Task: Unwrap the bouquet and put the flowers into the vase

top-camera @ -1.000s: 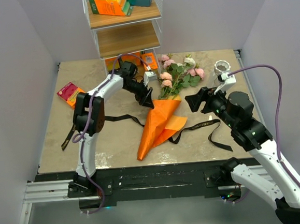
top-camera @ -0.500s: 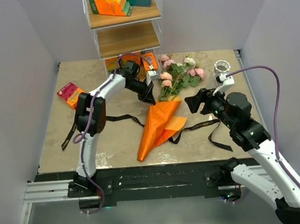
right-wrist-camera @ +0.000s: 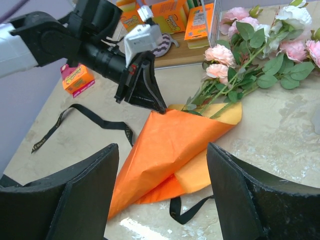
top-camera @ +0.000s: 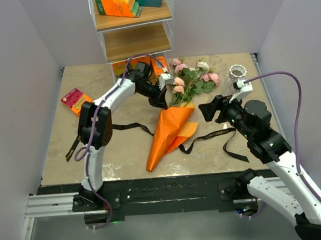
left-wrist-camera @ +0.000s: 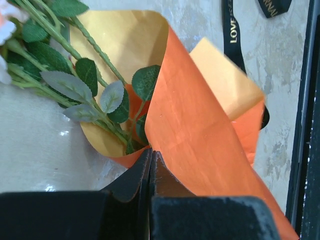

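The paper sheet (top-camera: 170,133) lies rolled mid-table (top-camera: 124,153), mouth toward the back. The flowers (top-camera: 194,83) stick out of it, heads just right of the shelf unit (top-camera: 143,42) at the back edge. The left gripper (top-camera: 163,103) is pinched on the mouth's left lip and the right gripper (top-camera: 206,111) is off to the paper's right — the vase (top-camera: 237,71) is behind it, far right. Ribbon (top-camera: 212,133) trails either side of the paper, and a packet (top-camera: 75,100) sits far left.
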